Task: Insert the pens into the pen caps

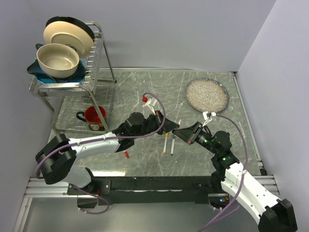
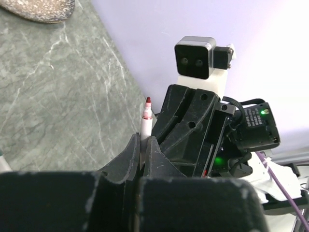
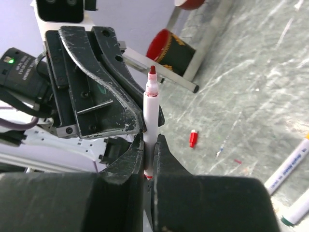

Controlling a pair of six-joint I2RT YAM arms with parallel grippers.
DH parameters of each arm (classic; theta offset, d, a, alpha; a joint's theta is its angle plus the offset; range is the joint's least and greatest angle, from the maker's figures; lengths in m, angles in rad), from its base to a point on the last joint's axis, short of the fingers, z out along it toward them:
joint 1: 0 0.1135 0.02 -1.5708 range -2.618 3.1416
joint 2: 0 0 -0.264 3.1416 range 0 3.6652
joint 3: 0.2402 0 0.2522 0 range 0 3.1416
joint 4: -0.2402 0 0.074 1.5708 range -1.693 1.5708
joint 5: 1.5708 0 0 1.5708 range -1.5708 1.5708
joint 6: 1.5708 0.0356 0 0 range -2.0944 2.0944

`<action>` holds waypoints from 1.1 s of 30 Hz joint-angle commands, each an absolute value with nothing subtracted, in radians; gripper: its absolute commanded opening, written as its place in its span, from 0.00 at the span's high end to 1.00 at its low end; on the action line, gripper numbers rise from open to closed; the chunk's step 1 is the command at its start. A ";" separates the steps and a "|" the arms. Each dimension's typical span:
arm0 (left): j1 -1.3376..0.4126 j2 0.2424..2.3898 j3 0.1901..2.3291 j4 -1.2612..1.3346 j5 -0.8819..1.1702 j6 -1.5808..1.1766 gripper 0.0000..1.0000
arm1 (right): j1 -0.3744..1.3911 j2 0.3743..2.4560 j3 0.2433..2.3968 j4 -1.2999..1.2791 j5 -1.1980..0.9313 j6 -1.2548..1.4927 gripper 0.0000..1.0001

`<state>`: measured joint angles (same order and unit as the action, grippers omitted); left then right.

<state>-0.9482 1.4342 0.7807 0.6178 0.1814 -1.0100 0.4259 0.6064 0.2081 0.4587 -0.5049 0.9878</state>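
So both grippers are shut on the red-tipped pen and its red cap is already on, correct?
No: the red cap lies loose on the table, and the tip of the pen is bare, as the right wrist view shows. The left gripper and right gripper are indeed both shut on that pen.

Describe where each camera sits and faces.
Top external: high behind the robot, looking down on the table; left arm, right arm show.
Left wrist: looks along its own jaws, shut on the red-tipped pen, toward the right gripper.
Right wrist: looks along its own jaws, also on that pen, toward the left gripper.
Shared by both wrist views: the pen.
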 commanded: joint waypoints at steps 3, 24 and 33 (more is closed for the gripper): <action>-0.966 1.335 0.784 0.571 0.121 -0.993 0.64 | 0.433 0.546 0.215 0.493 -0.503 0.976 1.00; -0.960 1.002 0.755 -0.702 -0.580 -1.403 0.43 | 0.433 0.426 0.225 0.212 -0.463 0.831 1.00; -0.959 1.164 0.727 -0.773 -0.535 -1.500 0.46 | 0.431 0.431 0.222 0.210 -0.466 0.825 1.00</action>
